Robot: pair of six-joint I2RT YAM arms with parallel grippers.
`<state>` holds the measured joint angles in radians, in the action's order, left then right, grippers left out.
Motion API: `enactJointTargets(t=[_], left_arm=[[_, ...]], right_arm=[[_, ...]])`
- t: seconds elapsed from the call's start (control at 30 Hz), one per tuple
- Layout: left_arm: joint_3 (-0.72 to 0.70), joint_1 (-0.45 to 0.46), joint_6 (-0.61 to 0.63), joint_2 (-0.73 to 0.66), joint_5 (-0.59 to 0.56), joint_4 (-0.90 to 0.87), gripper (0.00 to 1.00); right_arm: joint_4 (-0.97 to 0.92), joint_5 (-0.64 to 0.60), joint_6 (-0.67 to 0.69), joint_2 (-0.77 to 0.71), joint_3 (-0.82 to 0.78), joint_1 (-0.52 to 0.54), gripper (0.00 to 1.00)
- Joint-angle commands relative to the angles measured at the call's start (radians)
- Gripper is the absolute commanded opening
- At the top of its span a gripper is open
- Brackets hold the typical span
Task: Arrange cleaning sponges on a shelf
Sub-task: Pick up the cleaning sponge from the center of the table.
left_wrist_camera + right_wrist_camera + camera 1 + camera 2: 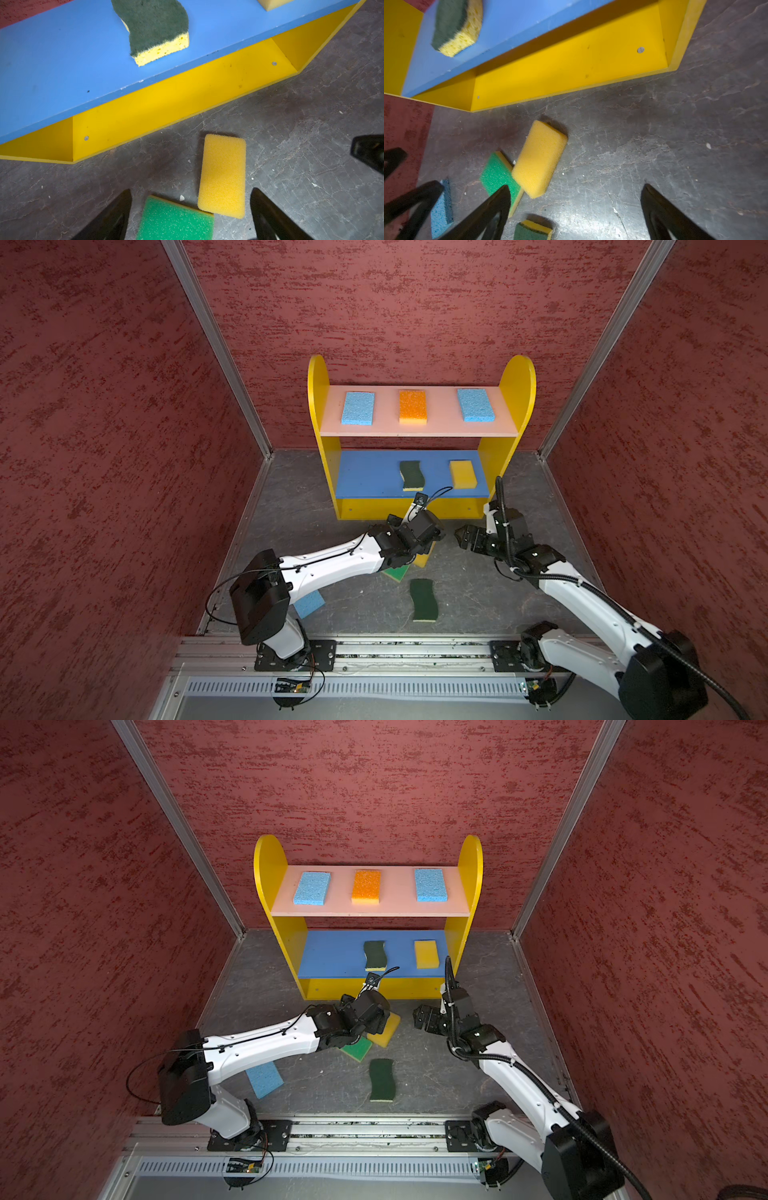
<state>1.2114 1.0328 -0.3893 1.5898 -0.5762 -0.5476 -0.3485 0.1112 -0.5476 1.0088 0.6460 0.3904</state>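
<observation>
No legible text, no labels, no numbers visible

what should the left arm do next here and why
Probably lower the open left gripper onto the yellow sponge below it and close. That sponge lies partly over the bright green sponge, so it should come off first, and the blue board has bare room beside the dark green sponge.

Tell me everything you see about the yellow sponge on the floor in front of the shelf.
The yellow sponge is a plain rectangular pad with rounded corners, of fine-pored foam. It lies on the grey floor before the shelf, slightly tilted, one corner resting on the bright green sponge. The open left gripper does not touch it.
</observation>
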Motion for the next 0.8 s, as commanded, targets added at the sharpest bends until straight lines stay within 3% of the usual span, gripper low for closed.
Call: enactJointTargets(t=[0.0,0.77], left_arm=[[-0.026,0.004,-0.047,0.001,0.021,-0.034,0.89],[0.003,0.001,-0.041,0.184,0.267,0.013,0.92]], right_arm=[[-0.027,-0.029,-0.030,-0.037,-0.019,0.006,0.99],[-0.060,-0.061,-0.059,-0.038,-0.024,0.007,0.99]])
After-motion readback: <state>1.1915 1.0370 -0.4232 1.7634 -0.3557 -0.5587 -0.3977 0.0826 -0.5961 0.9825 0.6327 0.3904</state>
